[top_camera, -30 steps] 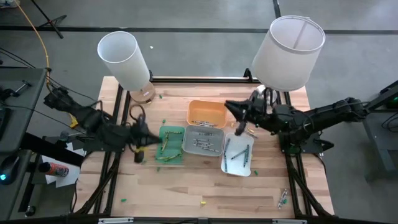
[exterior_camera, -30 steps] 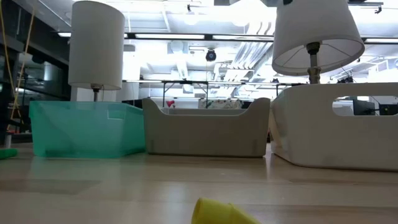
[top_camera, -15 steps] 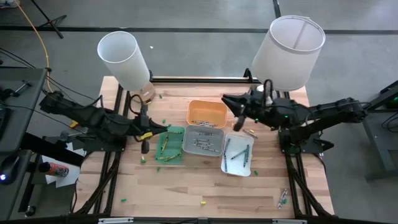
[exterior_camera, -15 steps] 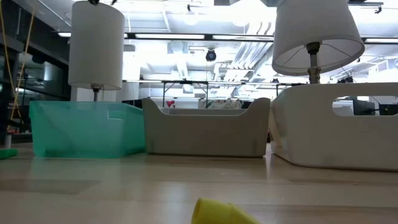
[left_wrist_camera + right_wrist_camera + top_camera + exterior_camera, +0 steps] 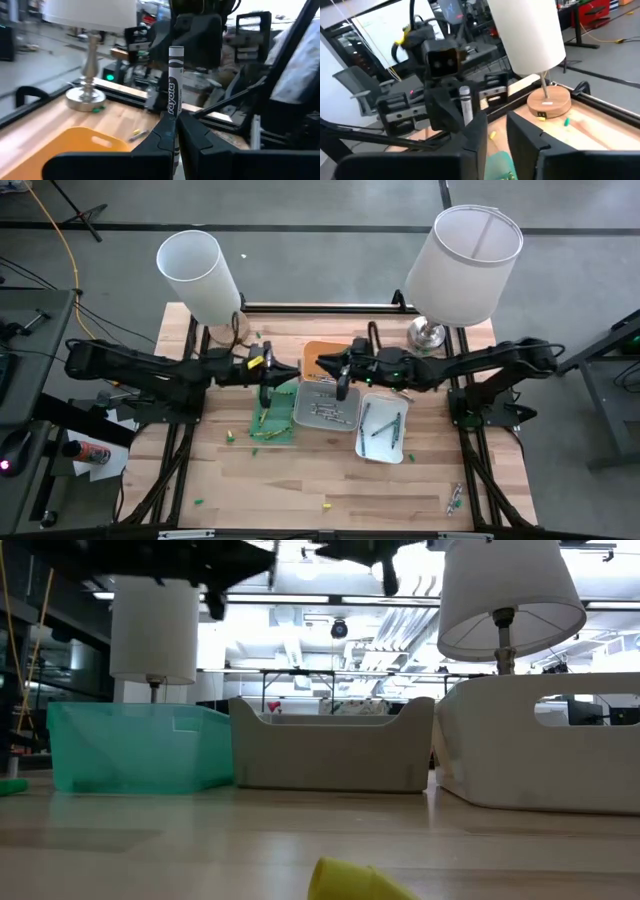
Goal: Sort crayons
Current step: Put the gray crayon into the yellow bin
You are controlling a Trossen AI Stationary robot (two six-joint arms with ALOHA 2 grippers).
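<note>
Facing each other above the trays, left pincer (image 5: 172,131) clamps an upright grey crayon (image 5: 174,80); wrist views reveal it. Right pincer (image 5: 496,131) stands slightly apart.

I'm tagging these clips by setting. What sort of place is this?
Most likely a robotics lab or workshop: a light wooden worktable on a dark metal frame, bare ceiling light strips over an open hall, and office chairs with equipment behind.

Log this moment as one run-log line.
left gripper: shut on grey-white paper-wrapped crayon, above green plastic tray | right gripper: facing it above grey plastic tray, fingers apart | stage: apparent handover
</note>
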